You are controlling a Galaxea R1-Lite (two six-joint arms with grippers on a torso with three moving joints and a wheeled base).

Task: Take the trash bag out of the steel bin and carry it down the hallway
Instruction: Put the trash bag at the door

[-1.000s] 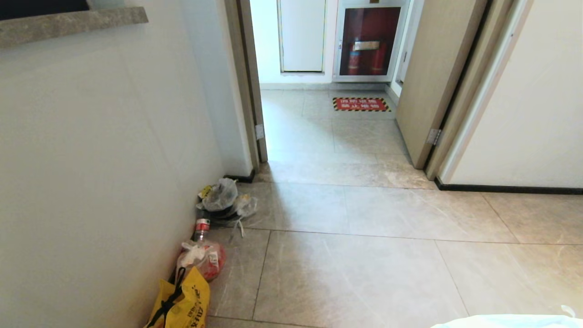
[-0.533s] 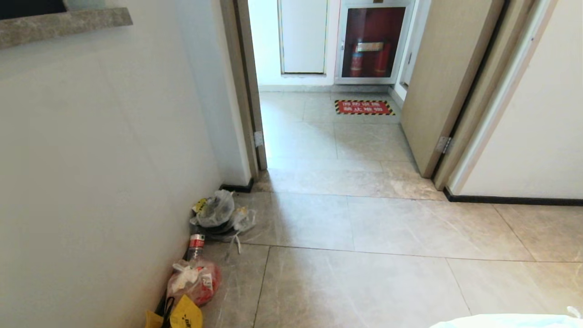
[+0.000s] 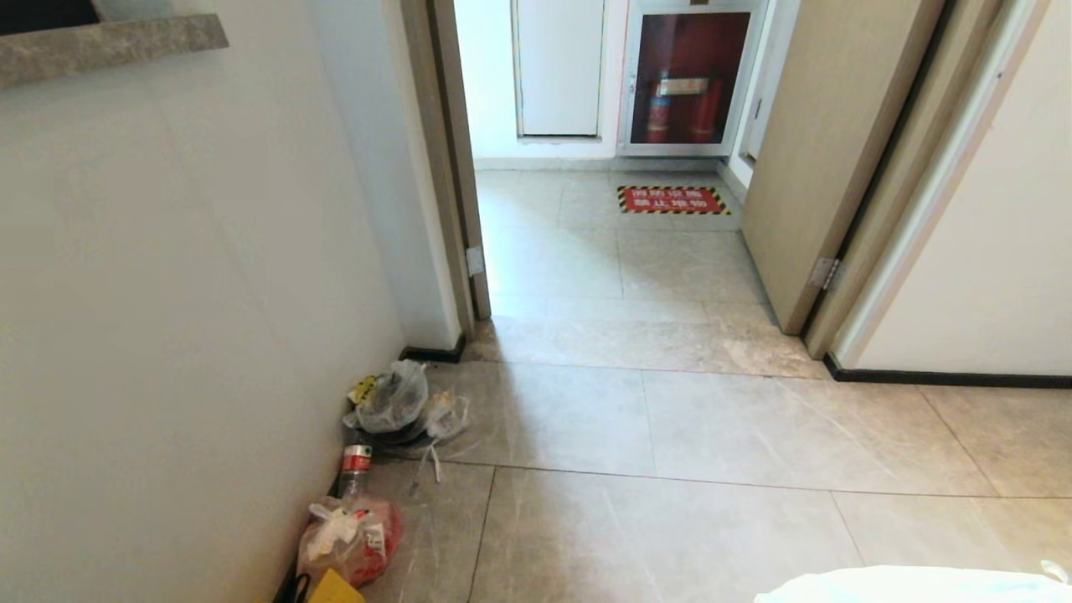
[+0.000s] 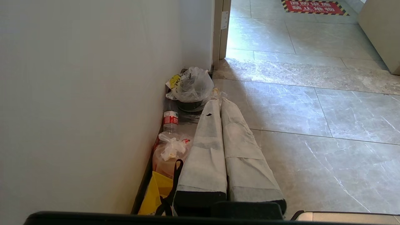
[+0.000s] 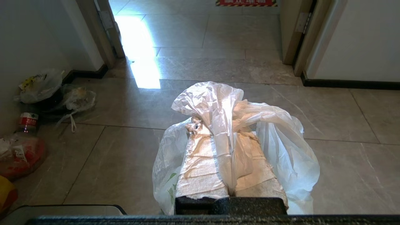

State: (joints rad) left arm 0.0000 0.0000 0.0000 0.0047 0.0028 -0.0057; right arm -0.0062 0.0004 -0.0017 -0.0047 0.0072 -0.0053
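The trash bag [image 5: 275, 134], thin white plastic with green print low on one side, hangs draped over my right gripper [image 5: 223, 131], whose wrapped fingers are shut on a strip of it. In the head view only a white edge of the trash bag [image 3: 913, 584] shows at the bottom right. My left gripper [image 4: 218, 103] is held low beside the left wall, its two wrapped fingers pressed together with nothing between them. The steel bin is out of view. The hallway floor [image 3: 670, 511] of glossy beige tiles stretches ahead.
Rubbish lines the left wall: a clear bag [image 3: 394, 400], a red-labelled bottle [image 3: 355, 462], a reddish bag [image 3: 356, 540] and a yellow bag [image 3: 333, 590]. Ahead is an open doorway with a brown door [image 3: 825, 151], a red floor sign [image 3: 672, 200] and a fire-extinguisher cabinet [image 3: 688, 79].
The whole head view has shifted: the camera has moved forward, so the rubbish by the wall sits lower and the yellow bag has almost left the picture.
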